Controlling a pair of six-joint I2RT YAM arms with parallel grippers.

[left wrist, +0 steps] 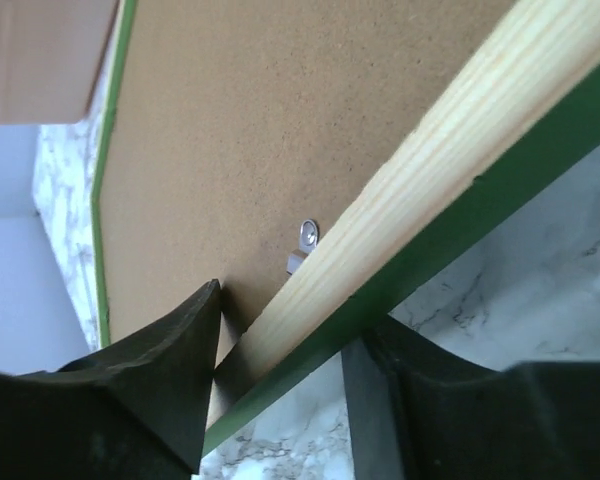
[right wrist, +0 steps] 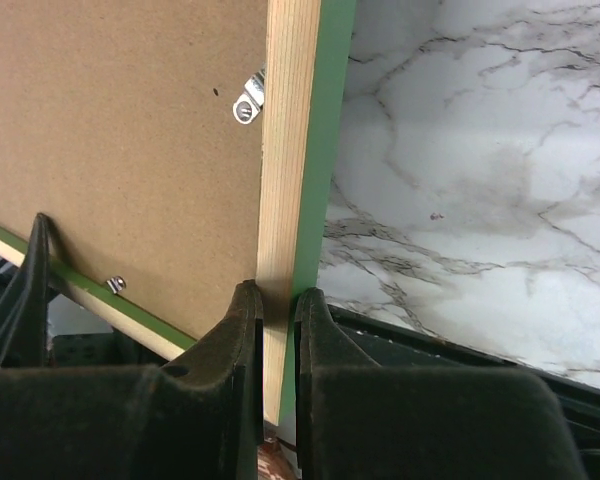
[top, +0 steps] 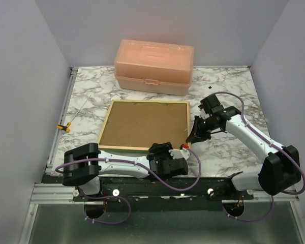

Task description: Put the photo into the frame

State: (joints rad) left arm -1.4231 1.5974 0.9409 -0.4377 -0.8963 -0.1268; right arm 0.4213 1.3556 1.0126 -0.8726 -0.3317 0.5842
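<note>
Held back up with its near side raised off the marble table [top: 229, 86], the frame [top: 106, 123] shows its pale wood rails around a brown backing board [top: 145, 124] that fills the opening. Seen from above, a peach plastic box [top: 153, 66] stands at 12 o'clock from the frame, near its far rail but apart from it. A small yellow-handled tool [top: 65, 127] lies at 9 o'clock by the table's left edge.

The left gripper [top: 162, 150] meets the near rail at about 5 o'clock. In its wrist view the two dark fingers [left wrist: 170, 370] straddle that rail, one over the board and one over the marble. The wood and its green edge fill the fairly wide gap, so the gripper appears clamped on the frame. A small metal clip [left wrist: 305, 240] sits on the board just inside the rail.

The right gripper [top: 192, 136] reaches the right rail at about 4 o'clock, close to the near right corner. Its wrist view shows the jaws drawn narrow, pinching the rail with wood on one side and green on the other. Another metal clip [right wrist: 248, 100] sits higher up along that same rail.
</note>
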